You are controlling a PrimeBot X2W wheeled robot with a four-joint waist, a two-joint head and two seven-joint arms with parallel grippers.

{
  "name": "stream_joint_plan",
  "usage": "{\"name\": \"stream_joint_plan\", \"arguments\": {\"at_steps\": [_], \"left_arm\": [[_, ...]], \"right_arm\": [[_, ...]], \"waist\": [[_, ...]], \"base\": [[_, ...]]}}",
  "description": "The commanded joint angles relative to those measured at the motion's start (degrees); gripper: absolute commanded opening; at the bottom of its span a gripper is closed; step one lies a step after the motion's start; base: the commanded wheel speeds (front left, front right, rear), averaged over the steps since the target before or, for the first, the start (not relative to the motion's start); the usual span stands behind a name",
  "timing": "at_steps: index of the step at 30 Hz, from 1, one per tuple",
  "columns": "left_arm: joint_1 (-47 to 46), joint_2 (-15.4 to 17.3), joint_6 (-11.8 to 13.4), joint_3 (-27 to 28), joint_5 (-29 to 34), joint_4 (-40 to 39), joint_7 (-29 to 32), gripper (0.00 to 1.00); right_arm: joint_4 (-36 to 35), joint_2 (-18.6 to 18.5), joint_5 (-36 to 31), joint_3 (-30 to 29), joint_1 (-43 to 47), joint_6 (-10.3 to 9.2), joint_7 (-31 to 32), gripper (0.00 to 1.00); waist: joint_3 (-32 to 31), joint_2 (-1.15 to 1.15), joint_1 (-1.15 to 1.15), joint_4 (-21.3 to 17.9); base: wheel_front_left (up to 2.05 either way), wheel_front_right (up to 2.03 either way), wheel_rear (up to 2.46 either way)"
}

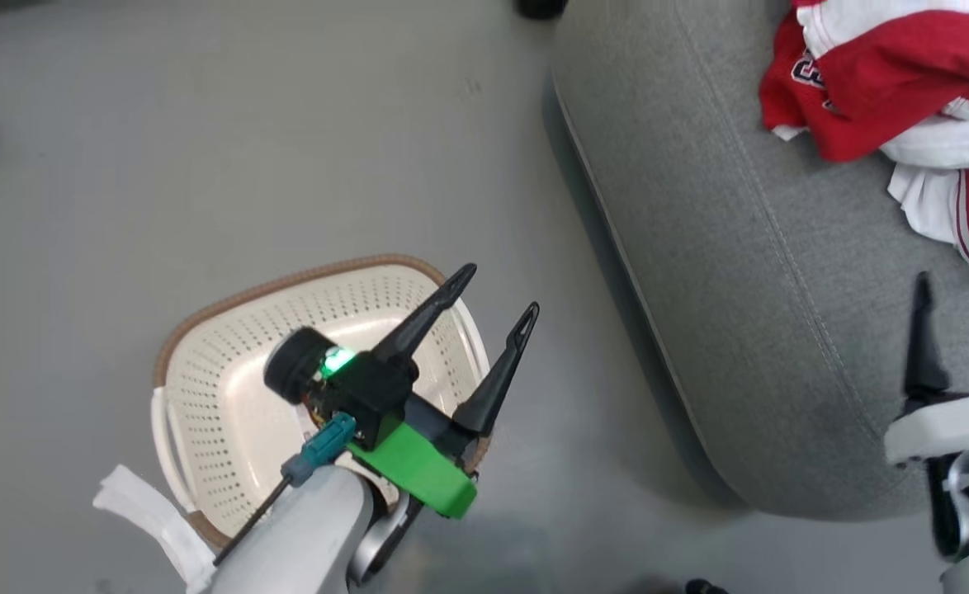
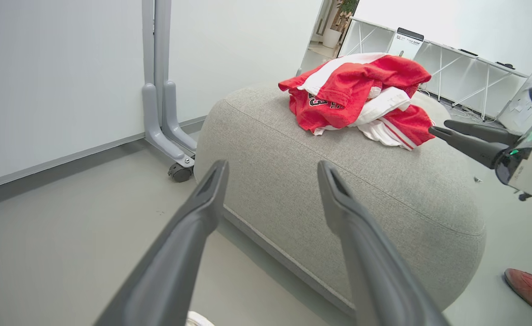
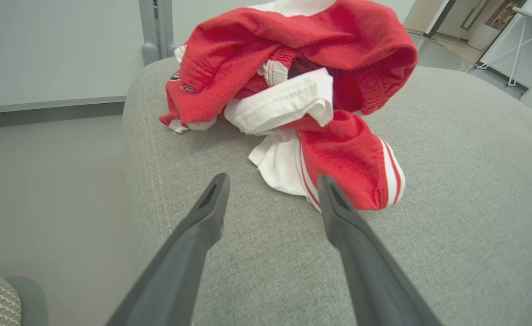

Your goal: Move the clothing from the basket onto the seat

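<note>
The pale grey floor (image 1: 204,124) runs under everything, and on it stands the large rounded grey fabric-upholstered seat (image 1: 699,247), its stitched seams curving along its top and edge. Beside the seat, with a strip of bare floor between them, sits the cream-white perforated plastic laundry basket (image 1: 286,285) with its brown woven-look rim and a white side handle. The two soft red sports garments with white stripes and white panels (image 1: 889,82) lie bunched in one heap on top of the seat, well apart from the basket. A dark blue print shows on a fold at the heap's side, and a white-striped red hem trails toward me. My left tool (image 1: 499,289) hangs above the basket's seat-side rim, its two long dark fingers spread wide with nothing between them; along them I look toward the seat's flank. My right tool (image 1: 959,280) is over the seat cushion, its fingers likewise parted and grasping nothing, with the tips just beside that striped hem; I cannot tell whether one brushes the cloth. Behind the seat stands a grey wheeled post (image 2: 157,90) against a white wall. A red shoe (image 2: 529,290) rests on the floor by the seat's near end.
</note>
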Motion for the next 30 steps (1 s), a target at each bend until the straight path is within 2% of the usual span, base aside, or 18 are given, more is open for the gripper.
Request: {"name": "stream_joint_plan", "arguments": {"at_steps": [1, 6, 10, 15, 20, 27, 30], "left_arm": [[2.3, -1.1, -0.2, 1.0, -0.1, 0.7, -0.1, 1.00], [8.8, -4.0, -0.5, 5.3, 1.4, 2.6, -0.1, 1.00], [15.9, -5.9, -0.3, 11.2, 2.8, 1.7, -0.1, 1.00], [21.3, -6.7, 0.0, 17.8, 4.7, 1.2, -0.1, 1.00], [24.9, -7.9, 2.1, 26.3, 6.5, -1.0, -0.1, 1.00], [29.0, -8.3, 0.4, 34.3, 8.3, -6.3, -0.1, 1.00], [30.9, -8.4, -0.3, 35.5, 9.9, -9.1, -0.1, 1.00]], "right_arm": [[-0.8, -0.2, 1.1, 2.2, 2.6, -0.07, -0.1, 1.00], [-3.3, -0.3, 4.3, 12.3, 8.7, -0.07, -0.1, 1.00], [-3.9, -1.2, 5.5, 21.3, 12.3, -0.07, -0.1, 1.00], [-4.8, -0.4, 6.2, 26.8, 13.7, -0.07, -0.1, 1.00], [-6.1, 0.9, 5.3, 27.9, 13.8, -0.07, -0.1, 1.00], [-10.3, 2.0, 3.3, 26.0, 14.7, -0.07, -0.1, 1.00], [-12.9, 2.2, 2.4, 23.9, 15.9, -0.07, -0.1, 1.00]], "waist": [[-8.9, 0.00, 0.00, 4.5], [-17.4, 0.00, 0.00, 9.7], [-23.2, 0.00, 0.00, 13.1], [-26.4, 0.00, 0.00, 17.3], [-27.8, 0.00, 0.00, 20.1], [-29.2, 0.00, 0.00, 21.1], [-29.7, 0.00, 0.00, 20.9]], "base": [[0.00, 0.00, 0.00], [0.00, 0.00, 0.00], [0.00, 0.00, 0.00], [0.00, 0.00, 0.00], [0.00, 0.00, 0.00], [0.00, 0.00, 0.00], [0.00, 0.00, 0.00]]}}
